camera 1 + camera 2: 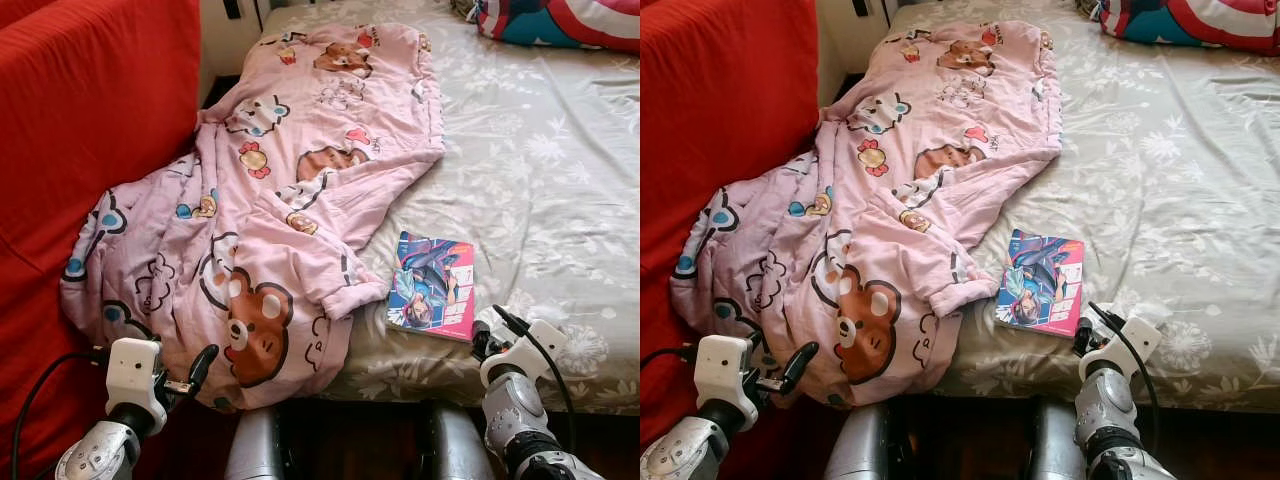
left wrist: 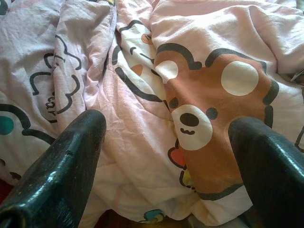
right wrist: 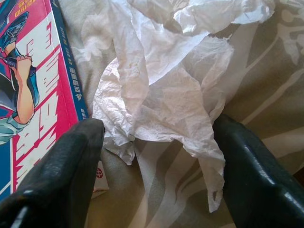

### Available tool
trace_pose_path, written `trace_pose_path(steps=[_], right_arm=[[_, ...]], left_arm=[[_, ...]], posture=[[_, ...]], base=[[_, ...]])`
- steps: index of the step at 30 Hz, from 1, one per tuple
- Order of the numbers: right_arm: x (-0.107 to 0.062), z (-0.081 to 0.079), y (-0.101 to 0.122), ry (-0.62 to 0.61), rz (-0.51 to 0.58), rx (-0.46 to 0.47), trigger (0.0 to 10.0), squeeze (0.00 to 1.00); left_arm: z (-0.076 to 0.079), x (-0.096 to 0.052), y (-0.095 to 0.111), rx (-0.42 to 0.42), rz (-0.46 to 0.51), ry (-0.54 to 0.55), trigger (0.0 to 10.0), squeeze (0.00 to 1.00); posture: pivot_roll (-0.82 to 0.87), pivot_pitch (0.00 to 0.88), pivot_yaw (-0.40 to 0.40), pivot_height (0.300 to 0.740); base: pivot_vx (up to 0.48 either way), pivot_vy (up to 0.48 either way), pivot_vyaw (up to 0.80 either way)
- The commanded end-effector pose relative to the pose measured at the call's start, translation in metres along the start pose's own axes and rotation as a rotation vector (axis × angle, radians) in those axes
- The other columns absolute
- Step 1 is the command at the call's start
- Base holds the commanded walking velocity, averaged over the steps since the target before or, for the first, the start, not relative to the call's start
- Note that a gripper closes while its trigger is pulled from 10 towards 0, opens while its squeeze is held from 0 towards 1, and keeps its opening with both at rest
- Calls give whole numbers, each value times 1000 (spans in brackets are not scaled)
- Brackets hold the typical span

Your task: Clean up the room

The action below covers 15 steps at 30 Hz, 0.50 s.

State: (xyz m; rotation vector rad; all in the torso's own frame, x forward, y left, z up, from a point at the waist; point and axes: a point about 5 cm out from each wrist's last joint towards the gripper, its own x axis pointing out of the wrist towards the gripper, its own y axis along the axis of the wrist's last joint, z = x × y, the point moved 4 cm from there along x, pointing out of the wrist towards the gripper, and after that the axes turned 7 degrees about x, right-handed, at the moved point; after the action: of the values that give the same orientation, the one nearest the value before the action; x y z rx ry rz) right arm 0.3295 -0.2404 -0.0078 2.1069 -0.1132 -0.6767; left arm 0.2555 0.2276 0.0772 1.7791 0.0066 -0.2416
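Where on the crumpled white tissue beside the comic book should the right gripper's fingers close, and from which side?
From above, around the crumpled tissue's bunched middle, where raised folds give the right gripper bulk. The comic book lies close alongside.

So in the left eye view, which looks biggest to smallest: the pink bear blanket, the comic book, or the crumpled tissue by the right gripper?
1. Pink bear blanket, draped from the bed onto the red sofa.
2. Comic book.
3. Crumpled tissue, mostly hidden behind the right gripper there, so its size is unsure.
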Motion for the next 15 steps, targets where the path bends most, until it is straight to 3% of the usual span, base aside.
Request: trace_pose_path(steps=[1,15], right_arm=[[-2,-2,-9,5,-22,5,0,0],[-3,-3,-12,3,-32,10,0,0]], left_arm=[[-5,-4,-10,9,-42,22,10000,0],[-7,-3,-10,22,-43,21,10000,0]], posture=[[202,169,103,592],[201,162,108,592]], base=[[0,0,0],[0,0,0]])
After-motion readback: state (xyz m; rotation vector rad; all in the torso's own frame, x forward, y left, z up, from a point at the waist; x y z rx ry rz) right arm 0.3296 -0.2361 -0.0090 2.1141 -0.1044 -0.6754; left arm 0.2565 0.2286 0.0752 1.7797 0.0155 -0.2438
